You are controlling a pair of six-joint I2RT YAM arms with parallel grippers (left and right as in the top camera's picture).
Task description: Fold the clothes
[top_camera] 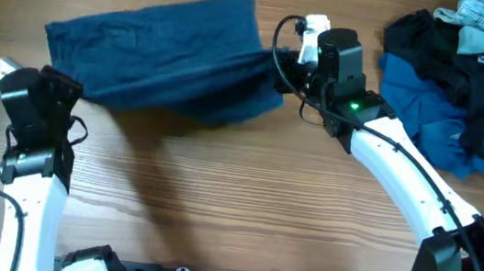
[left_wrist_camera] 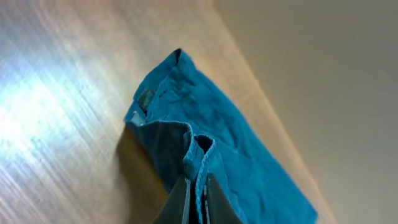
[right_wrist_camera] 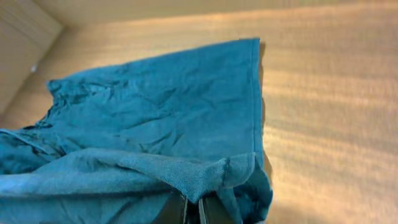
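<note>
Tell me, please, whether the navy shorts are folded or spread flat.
Partly folded: the left end effector and right end effector pinch an edge of the navy shorts, raised over the rest on the table.

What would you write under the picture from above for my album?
Shut jaws hold the dark blue shorts at both ends, with more clothes piled nearby.
</note>
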